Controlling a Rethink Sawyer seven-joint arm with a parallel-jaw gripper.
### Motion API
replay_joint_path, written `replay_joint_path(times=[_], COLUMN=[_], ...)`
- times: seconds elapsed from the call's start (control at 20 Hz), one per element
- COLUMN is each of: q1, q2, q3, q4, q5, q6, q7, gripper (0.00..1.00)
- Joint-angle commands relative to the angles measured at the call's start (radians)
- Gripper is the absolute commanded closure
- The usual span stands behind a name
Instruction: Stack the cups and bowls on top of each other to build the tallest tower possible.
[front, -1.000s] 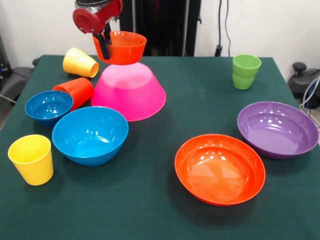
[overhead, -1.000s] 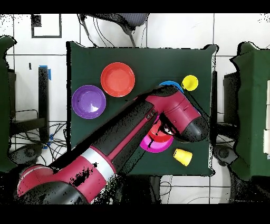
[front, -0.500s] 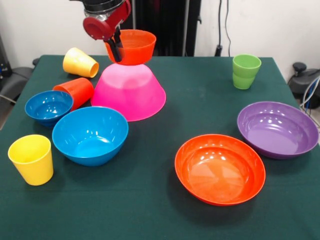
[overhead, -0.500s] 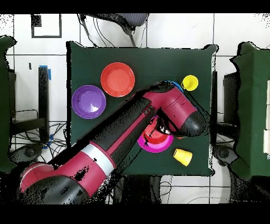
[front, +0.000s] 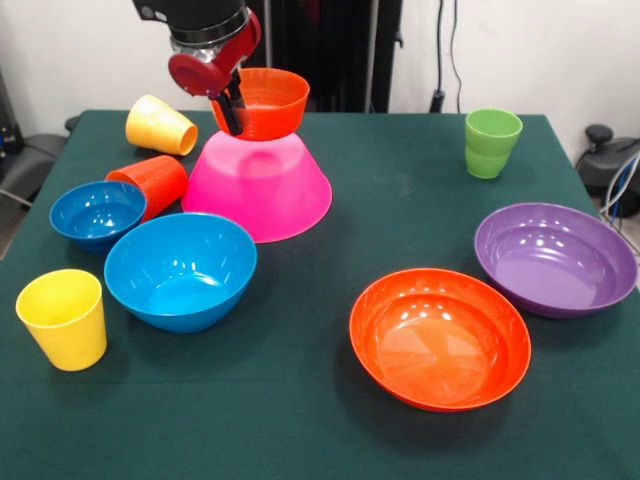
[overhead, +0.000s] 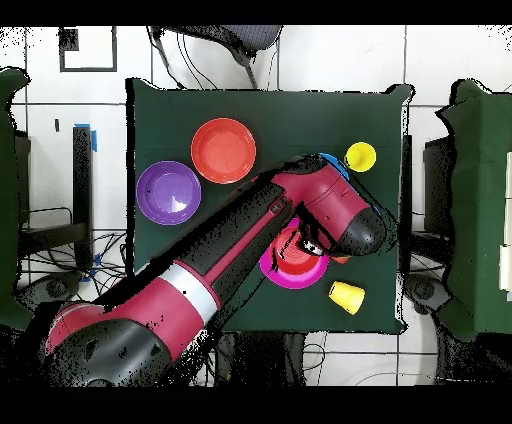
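At the worktop's (front: 330, 420) eleven o'clock, the end effector (front: 232, 110) pinches the small orange bowl's (front: 262, 102) rim atop the inverted pink bowl (front: 258, 185).

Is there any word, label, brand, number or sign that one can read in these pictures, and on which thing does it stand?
None can be read.
The cups and bowls, such as the small orange bowl on the upturned large pink bowl, are plain plastic without print.
The gripper, the arm and the green tablecloth show no lettering either.
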Motion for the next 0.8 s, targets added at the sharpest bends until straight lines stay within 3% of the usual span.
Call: replay_joint_path(times=[0.05,0.8], q1=[-0.027,-0.027], q2=[0.076,0.106], q3=[0.104,0.104], q4=[-0.086,-0.079], q5=[0.000,0.030], q6=[0.041,0.089], q7=[0.152,0.100], gripper=[1.00,1.00])
